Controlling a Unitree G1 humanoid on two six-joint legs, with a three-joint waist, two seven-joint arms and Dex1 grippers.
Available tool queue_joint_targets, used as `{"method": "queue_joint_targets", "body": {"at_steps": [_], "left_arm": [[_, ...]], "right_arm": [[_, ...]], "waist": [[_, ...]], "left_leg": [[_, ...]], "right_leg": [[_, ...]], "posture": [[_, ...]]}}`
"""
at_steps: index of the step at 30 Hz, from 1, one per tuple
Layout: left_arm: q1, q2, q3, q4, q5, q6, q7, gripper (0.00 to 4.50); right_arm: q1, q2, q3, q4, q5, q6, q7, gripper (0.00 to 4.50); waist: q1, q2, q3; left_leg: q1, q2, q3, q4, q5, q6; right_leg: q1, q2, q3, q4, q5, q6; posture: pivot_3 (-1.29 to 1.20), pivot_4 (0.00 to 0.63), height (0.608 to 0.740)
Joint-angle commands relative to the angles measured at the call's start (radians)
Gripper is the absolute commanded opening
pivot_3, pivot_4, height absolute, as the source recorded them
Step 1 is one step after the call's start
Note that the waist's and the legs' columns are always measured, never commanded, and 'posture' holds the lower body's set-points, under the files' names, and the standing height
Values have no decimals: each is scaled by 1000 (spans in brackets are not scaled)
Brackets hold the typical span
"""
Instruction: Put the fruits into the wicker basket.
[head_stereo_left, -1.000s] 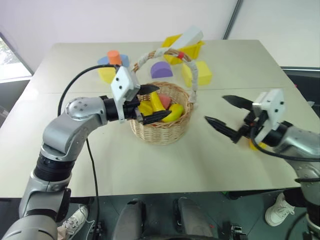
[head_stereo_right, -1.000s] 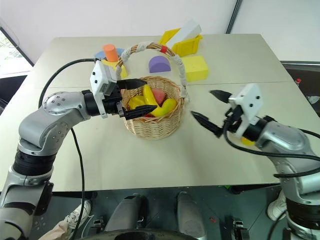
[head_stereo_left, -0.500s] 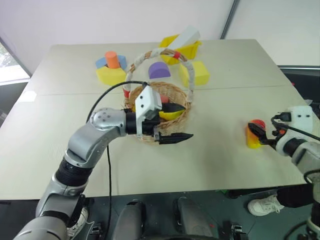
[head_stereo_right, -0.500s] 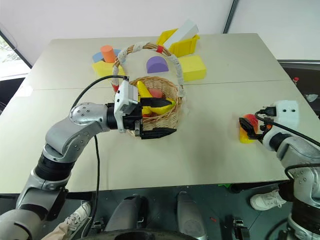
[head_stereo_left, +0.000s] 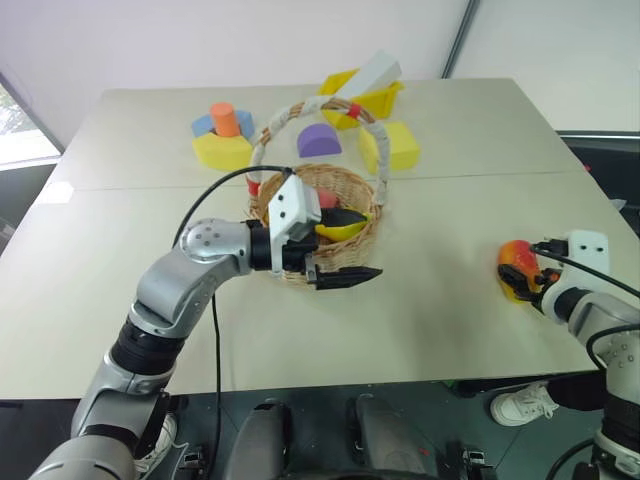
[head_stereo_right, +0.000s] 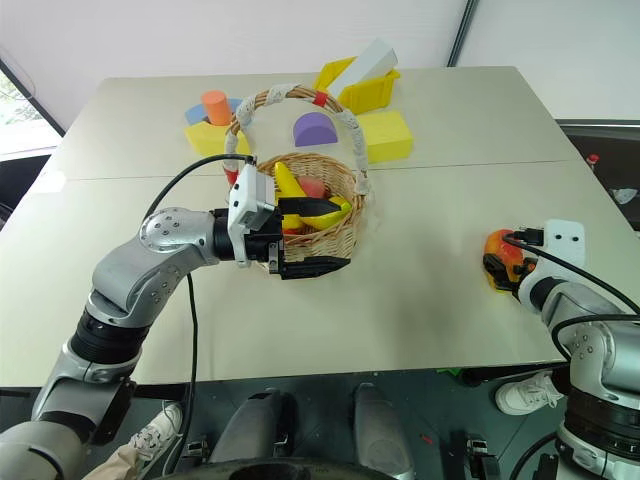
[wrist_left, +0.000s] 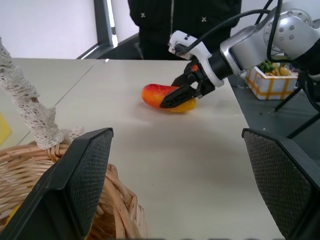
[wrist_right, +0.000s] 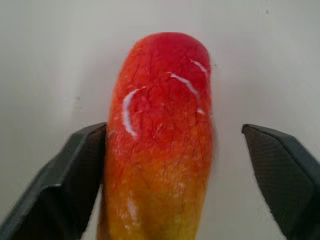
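One mango (wrist_right: 160, 145) is lying on the table (head_stereo_left: 430, 310) near its right edge, well apart from the wicker basket (head_stereo_left: 345, 262), and I am judging it the last fruit left to move. Several fruits, the banana (head_stereo_right: 288, 181) among them, are already sitting inside the basket. My right gripper (wrist_right: 175, 165) is straddling the mango, one finger touching its side and the other standing off, so nothing is clamped yet. My left gripper (head_stereo_left: 345, 250) is hovering beside the basket, fingers wide apart and holding nothing. Grasping, carrying and dropping are remaining.
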Motion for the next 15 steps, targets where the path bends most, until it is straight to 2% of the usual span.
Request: {"method": "queue_joint_targets", "body": {"at_steps": [1,2,5,8,12,15], "left_arm": [[6,-3,26,-37,-6,-17,4,4466],[9,-2,30,-38,-6,-17,7,4466],[26,9,56,-39,-9,-20,15,4466],[65,41,148,-38,-52,-8,16,4466],[159,132,323,-35,-124,-4,-5,4466],[231,205,377,-41,-128,14,-19,4466]], "right_arm": [[-13,-5,-21,-25,-3,-18,6,2132],[-14,-11,-19,-34,-6,-24,8,1818],[-4,-47,2,-69,-18,-53,37,1818],[58,-189,91,-168,-71,-192,171,1818],[26,-295,73,-345,94,-345,470,1818],[-56,-315,130,-399,202,-348,550,1818]], "waist": [[0,0,0],[1,0,0],[0,1,0],[-2,4,1],[-15,4,2],[-15,4,2]], "left_leg": [[0,0,0,0,0,0],[0,0,0,0,0,0],[0,0,0,0,0,0],[0,0,0,0,0,0],[1,2,0,0,0,0],[1,3,-2,-1,0,0]], "right_leg": [[0,0,0,0,0,0],[0,0,0,0,0,0],[0,0,0,0,0,0],[0,0,0,0,0,0],[0,2,0,0,-1,1],[1,3,-1,0,-1,1]], "posture": [[0,150,740],[0,150,740],[0,150,740],[0,150,740],[0,150,740],[0,150,740]]}}
